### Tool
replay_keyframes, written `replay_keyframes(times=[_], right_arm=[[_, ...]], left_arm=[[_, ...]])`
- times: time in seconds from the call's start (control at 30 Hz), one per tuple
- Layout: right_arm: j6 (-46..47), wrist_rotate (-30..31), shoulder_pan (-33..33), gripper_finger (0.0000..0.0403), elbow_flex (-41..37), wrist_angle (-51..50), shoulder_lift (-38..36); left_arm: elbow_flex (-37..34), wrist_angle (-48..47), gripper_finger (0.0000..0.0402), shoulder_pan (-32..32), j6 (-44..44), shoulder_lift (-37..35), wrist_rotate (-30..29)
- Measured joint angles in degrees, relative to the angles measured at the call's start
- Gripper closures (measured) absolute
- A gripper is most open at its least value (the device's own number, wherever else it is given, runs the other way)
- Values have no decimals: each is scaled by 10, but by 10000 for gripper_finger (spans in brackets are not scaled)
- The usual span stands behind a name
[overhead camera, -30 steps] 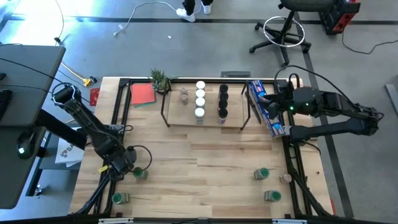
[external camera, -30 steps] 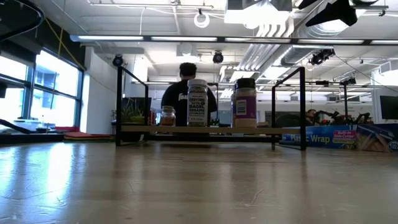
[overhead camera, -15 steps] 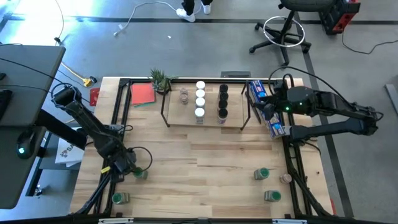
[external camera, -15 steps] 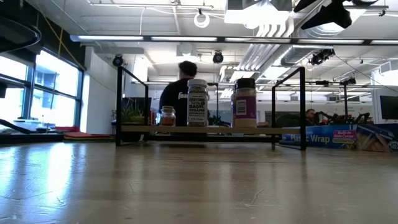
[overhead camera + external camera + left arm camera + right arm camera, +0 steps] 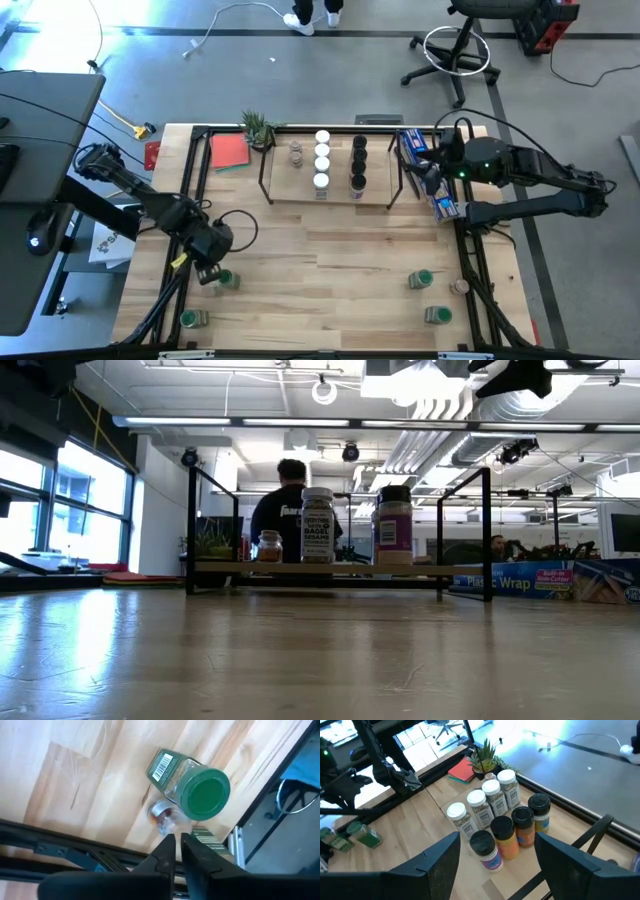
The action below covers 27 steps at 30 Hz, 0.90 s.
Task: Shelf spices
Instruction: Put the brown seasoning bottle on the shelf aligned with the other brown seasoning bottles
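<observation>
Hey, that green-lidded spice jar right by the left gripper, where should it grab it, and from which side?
Probably across the squarish body of the green-lidded jar, just under the lid, coming down from above, since its lid seems to face up toward the left gripper. That gripper looks shut, so open it first.

Open-plan office lab, exposed ceiling ducts [image 5: 440, 420], swivel stool [image 5: 455, 45]
</observation>
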Motion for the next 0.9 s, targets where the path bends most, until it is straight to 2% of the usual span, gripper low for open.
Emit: replay_keyframes(times=[0.17,0.33,0.47,0.7,0.8,0.9], right_arm=[[-10,-10,0,153,0,0,0],[1,-20,0,153,0,0,0],[4,-22,0,153,0,0,0],[13,-23,0,153,0,0,0],[15,-23,0,153,0,0,0],[15,-23,0,153,0,0,0]], left_arm=[[0,23,331,-8,-42,3,-1],[0,33,245,-46,-114,24,-34],[0,33,192,-81,-149,63,-28],[-1,41,169,-118,-200,133,-6],[-3,75,165,-129,-201,151,-12],[-35,137,163,-142,-210,155,9]])
